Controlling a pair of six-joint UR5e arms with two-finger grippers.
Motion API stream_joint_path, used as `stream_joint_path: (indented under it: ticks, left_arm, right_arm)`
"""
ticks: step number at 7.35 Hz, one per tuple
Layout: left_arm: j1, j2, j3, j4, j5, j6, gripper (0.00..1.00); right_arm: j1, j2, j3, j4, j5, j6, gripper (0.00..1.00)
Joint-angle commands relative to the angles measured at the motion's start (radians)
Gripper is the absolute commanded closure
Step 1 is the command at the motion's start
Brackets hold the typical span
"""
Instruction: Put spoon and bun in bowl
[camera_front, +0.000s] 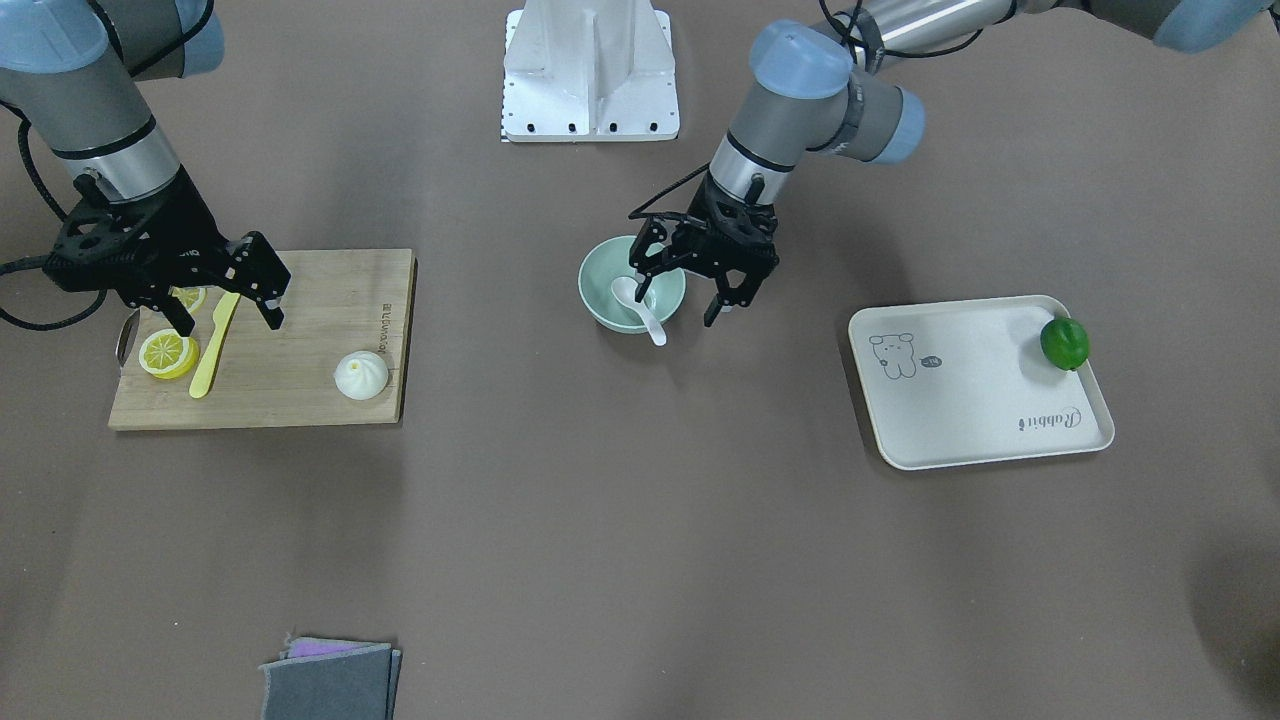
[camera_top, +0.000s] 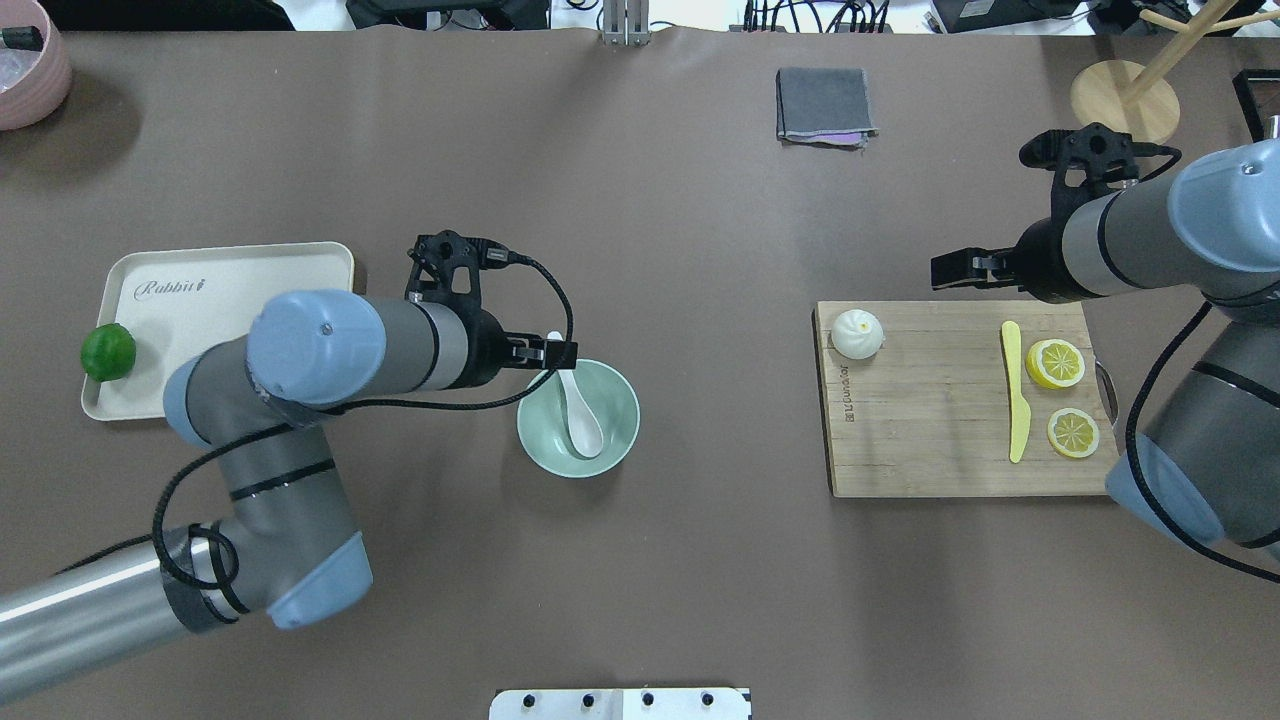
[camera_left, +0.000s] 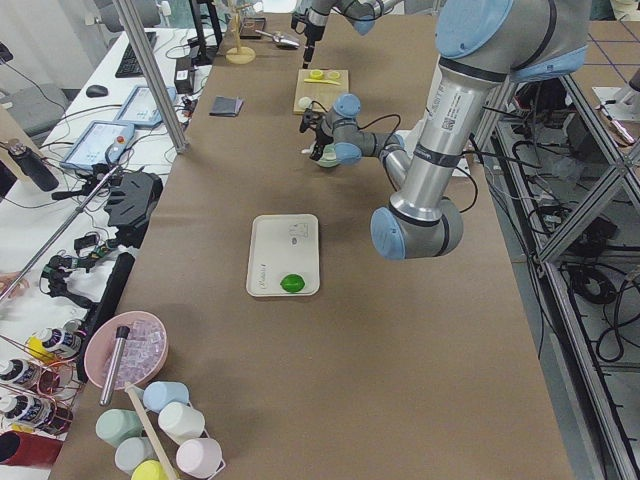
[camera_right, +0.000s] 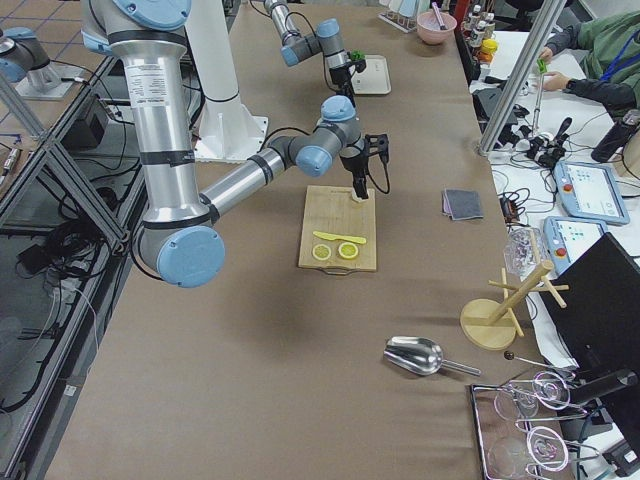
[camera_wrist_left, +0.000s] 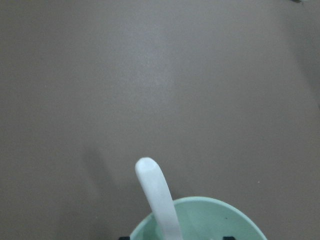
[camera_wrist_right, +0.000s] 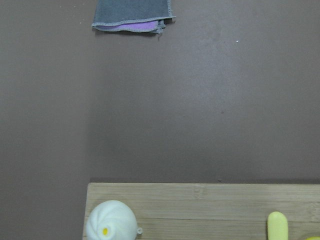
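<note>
1. A cream tray lettered "Rabbit" is set on the worktop, well to the left of the bowl. A green lime is lodged at the tray edge farthest from the bowl.
2. The left arm is bent at the elbow and brought in from the bowl's left, wrist turned down. The left claw is held spread above the bowl's left rim, with nothing gripped.
3. The spoon is laid inside the bowl, scoop on the bottom. Its long axis is directed away from the robot, and the handle is propped over the far rim, angled slightly left.
4. The bun is seated pleats up, well to the right of the bowl, on the wooden board at a corner on the bowl's side. Print along that board edge cannot be read.
5. A yellow knife and two lemon slices are placed at the board's end farther from the bowl.
6. The right claw is hung above the board, nearer the bun's end, fingers down and parted, empty.
</note>
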Motion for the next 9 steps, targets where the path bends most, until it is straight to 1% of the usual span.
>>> stream_joint_path:
  ticks: [1, 2, 3, 4, 5, 6, 7, 8, 9]
  left_arm:
    - [-0.250, 0.106, 0.003, 0.000, -0.298, 0.230, 0.02]
    - [-0.357, 0.180, 0.007, 0.003, -0.369, 0.386, 0.02]
    - [-0.443, 0.240, 0.029, 0.003, -0.399, 0.529, 0.02]
    - [-0.519, 0.291, 0.073, 0.000, -0.402, 0.670, 0.02]
    - [-0.586, 0.321, 0.113, -0.002, -0.408, 0.804, 0.02]
    - [-0.614, 0.335, 0.133, -0.009, -0.448, 0.851, 0.02]
    - [-0.614, 0.345, 0.133, -0.012, -0.451, 0.851, 0.02]
    - [-0.614, 0.345, 0.133, -0.012, -0.451, 0.851, 0.02]
    - [-0.614, 0.345, 0.133, -0.012, -0.451, 0.851, 0.02]
  right_arm:
    - [-0.046, 0.035, -0.004, -0.023, -0.015, 0.099, 0.00]
    - [-0.079, 0.071, -0.004, -0.094, -0.063, 0.100, 0.00]
    - [-0.123, 0.120, -0.012, -0.184, -0.103, 0.101, 0.00]
    - [-0.157, 0.147, -0.021, -0.228, -0.133, 0.101, 0.00]
    - [-0.187, 0.157, -0.047, -0.216, -0.146, 0.100, 0.01]
    - [-0.203, 0.192, -0.090, -0.213, -0.163, 0.084, 0.05]
    - [-0.206, 0.231, -0.143, -0.213, -0.189, 0.075, 0.10]
    - [-0.206, 0.239, -0.182, -0.169, -0.220, 0.039, 0.10]
    - [-0.205, 0.239, -0.255, -0.079, -0.231, 0.029, 0.13]
